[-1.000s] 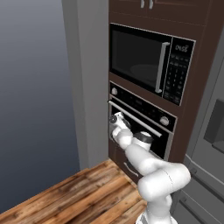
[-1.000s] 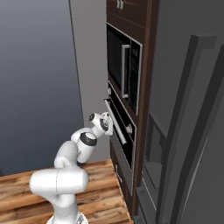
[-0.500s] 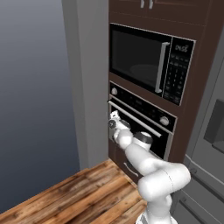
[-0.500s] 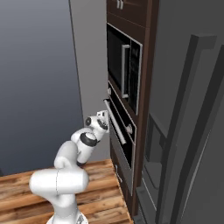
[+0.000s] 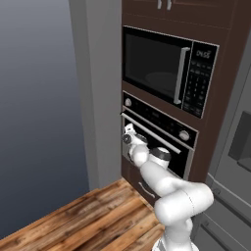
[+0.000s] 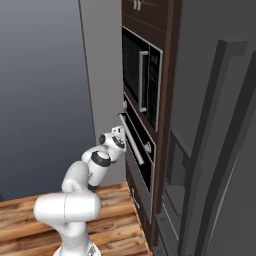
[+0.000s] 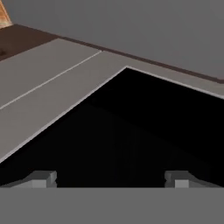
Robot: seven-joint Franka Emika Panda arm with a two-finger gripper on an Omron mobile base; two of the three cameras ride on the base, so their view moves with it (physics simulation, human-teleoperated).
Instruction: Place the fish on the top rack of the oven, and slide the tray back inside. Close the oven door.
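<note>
End effector point(image 7: 110, 178) open, facing oven door point(image 7: 144, 131)

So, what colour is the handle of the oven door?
Silver; the oven door handle shows best in the right base view.

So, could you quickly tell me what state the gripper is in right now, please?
Gripper: open, fingers spread wide, holding nothing, up against the oven door.

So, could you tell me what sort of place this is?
A rendered home kitchen, most likely: a built-in oven sits beneath a microwave in dark wood cabinetry, with a wooden floor in front.
</note>
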